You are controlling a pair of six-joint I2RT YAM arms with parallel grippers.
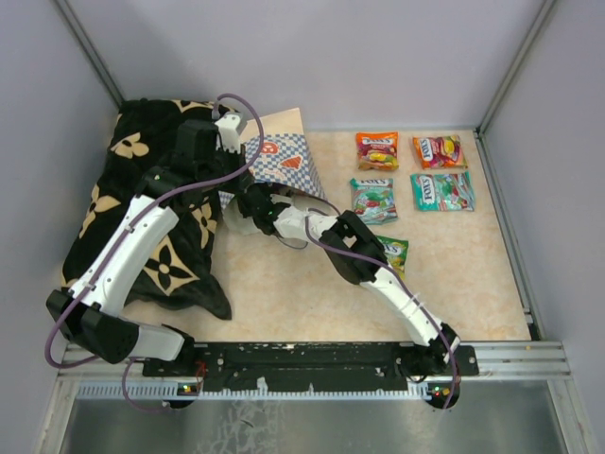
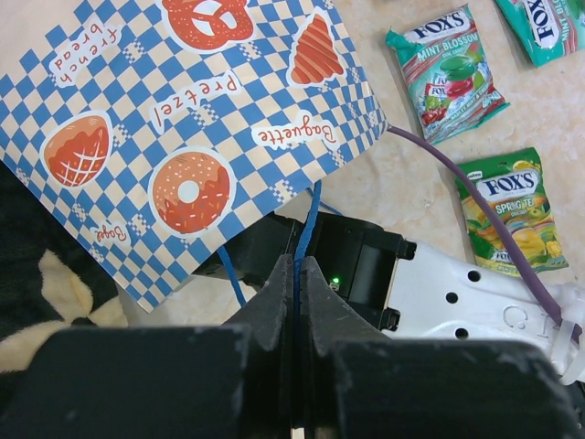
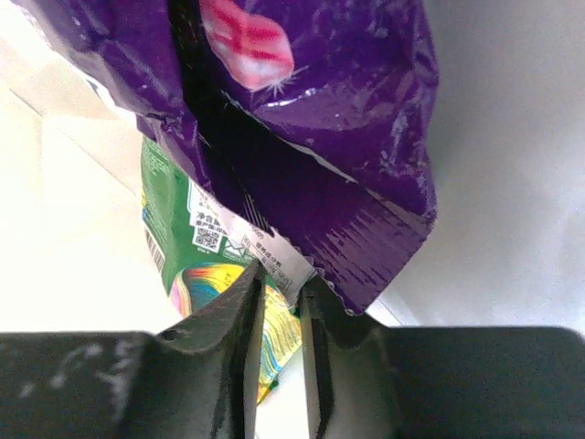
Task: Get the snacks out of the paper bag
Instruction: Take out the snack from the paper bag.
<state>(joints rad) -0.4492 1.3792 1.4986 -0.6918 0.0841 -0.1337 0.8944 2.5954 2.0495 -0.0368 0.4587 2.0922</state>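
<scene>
While the left gripper is sitting pinched tight on the thin blue cord handle, the cream paper gift bag with blue-and-white checks and orange-red bread pictures is lying on its side. It's at the far left of the beige tabletop, right next to the black cloth with cream flower shapes. The right arm is stretching across with its wrist tucked in at the bag's near edge, so the right gripper's fingertips are only showing up in its own wrist view. In there its fingers are standing narrow, just a slim gap. The bottom edge of a glossy purple candy packet is sitting right at the tips, and honestly I can't tell if it's actually being pinched or just touched. A glossy green candy packet is lying just behind the purple one, also inside the bag. Five more are lying flat out on the tabletop to the right of the bag. An orange packet and a red packet are making up the far row. A pale green mint packet and a teal packet are sitting right below them. A green fruit packet is lying nearest the arms, partly hidden by the right arm.
</scene>
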